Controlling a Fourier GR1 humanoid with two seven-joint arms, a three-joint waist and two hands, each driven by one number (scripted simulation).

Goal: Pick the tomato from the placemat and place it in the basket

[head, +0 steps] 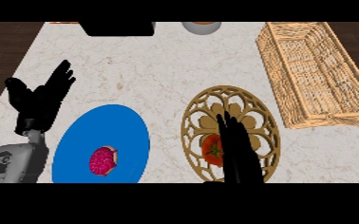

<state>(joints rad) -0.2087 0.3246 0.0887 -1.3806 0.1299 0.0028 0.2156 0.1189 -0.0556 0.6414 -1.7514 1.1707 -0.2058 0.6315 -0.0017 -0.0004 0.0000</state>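
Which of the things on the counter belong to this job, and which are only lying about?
Belong to the job:
red tomato
round wooden lattice placemat
woven wicker basket
right hand

Lying about:
blue round plate
pink-iced doughnut
grey bowl
black object at the far edge

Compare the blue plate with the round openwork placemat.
The blue plate is solid blue; the placemat is tan, pierced wooden lattice. The plate carries a pink-frosted doughnut; the placemat carries the tomato, with the right hand over it. Both are round and lie flat on the counter.
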